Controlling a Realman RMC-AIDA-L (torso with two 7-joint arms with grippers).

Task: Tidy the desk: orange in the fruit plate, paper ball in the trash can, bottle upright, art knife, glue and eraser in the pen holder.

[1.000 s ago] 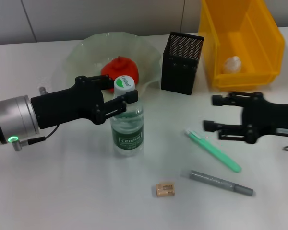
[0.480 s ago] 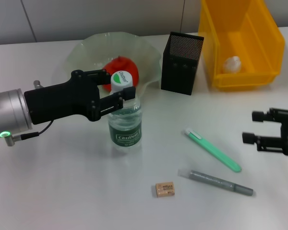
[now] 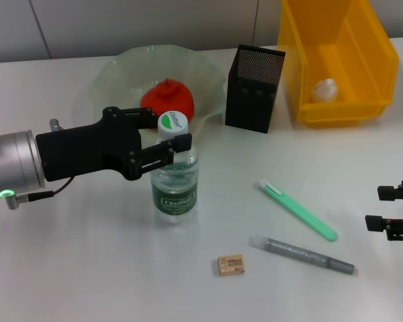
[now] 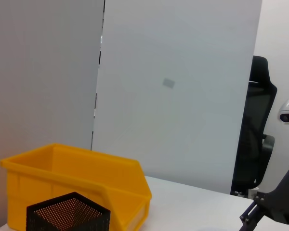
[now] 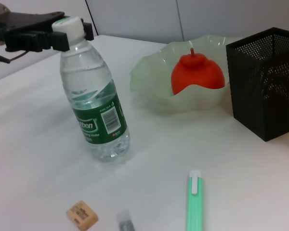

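Yellow trash can [image 3: 336, 64] at the table's [image 3: 87, 268] far right, paper ball [image 3: 324, 88] inside. Green fruit plate [image 3: 121, 70] far left holds the orange [image 3: 169, 97]; black mesh pen holder [image 3: 254, 88] between plate and bin. Left gripper [image 3: 166, 139] clamped around the neck of the upright bottle [image 3: 174, 176]. Right gripper [image 3: 391, 209] at the right edge, jaws apart, holding nothing. Green art knife [image 3: 298, 209], grey glue [image 3: 309, 255], eraser [image 3: 231, 265] lie loose on the table

You see the right gripper [image 3: 397, 210] cut off at the head view's edge; the left fingers [image 3: 178, 144] hide the bottle [image 3: 175, 188] neck.
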